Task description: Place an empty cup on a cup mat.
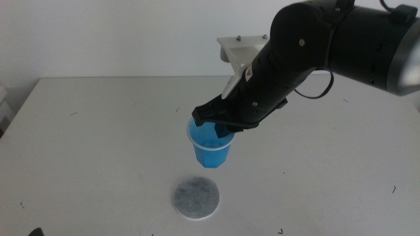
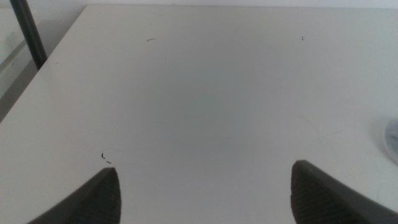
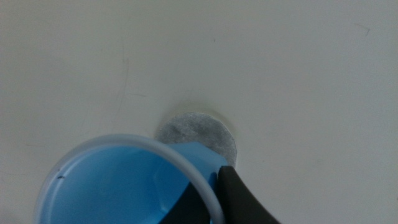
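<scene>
The left gripper point(image 2: 205, 186) hangs with jaws wide apart over the bare white table point(image 2: 205, 93); the mat's point(image 2: 392, 140) edge shows nearby.

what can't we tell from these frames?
- Middle view: the right gripper hides the cup's far rim; the cup is clear of the table.
- Right wrist view: cup covers part of the cup mat.
- Left wrist view: mat cut off by the edge.

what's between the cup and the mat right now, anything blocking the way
Nothing visible. The right gripper holds the cup by its rim, and only bare table lies between it and the cup mat. The left gripper waits off to the side.
</scene>
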Available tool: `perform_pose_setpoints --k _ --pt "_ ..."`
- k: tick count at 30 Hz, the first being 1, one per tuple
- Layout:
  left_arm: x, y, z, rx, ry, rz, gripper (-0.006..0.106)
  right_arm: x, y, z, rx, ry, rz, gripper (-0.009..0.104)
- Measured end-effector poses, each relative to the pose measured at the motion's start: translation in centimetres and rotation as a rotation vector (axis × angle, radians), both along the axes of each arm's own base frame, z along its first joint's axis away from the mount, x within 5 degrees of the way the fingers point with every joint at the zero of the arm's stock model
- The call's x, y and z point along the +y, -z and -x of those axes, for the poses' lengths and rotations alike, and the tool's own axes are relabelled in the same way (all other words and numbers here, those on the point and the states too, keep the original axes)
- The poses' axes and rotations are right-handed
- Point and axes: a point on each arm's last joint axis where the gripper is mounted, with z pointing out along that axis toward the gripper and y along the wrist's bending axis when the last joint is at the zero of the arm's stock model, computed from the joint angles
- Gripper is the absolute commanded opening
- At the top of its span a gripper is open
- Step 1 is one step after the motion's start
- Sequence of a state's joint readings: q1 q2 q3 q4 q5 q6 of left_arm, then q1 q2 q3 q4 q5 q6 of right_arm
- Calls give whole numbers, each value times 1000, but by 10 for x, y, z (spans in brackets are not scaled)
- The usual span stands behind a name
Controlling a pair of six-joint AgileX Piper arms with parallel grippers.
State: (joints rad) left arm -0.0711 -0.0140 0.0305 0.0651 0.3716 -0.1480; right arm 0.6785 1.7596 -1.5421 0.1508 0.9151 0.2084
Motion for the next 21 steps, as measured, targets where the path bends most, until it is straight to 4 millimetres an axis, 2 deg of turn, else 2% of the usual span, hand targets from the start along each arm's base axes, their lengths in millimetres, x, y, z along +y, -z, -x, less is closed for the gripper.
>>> perform_pose_setpoints --k 7,16,21 --pt "0 0 0 0 0 0 105 11 40 0 41 11 -16 -1" --pt "0 0 0 0 0 0 105 26 94 -15 87 -9 27 -1" --pt "0 0 0 0 0 0 105 29 112 -18 113 -11 49 -1"
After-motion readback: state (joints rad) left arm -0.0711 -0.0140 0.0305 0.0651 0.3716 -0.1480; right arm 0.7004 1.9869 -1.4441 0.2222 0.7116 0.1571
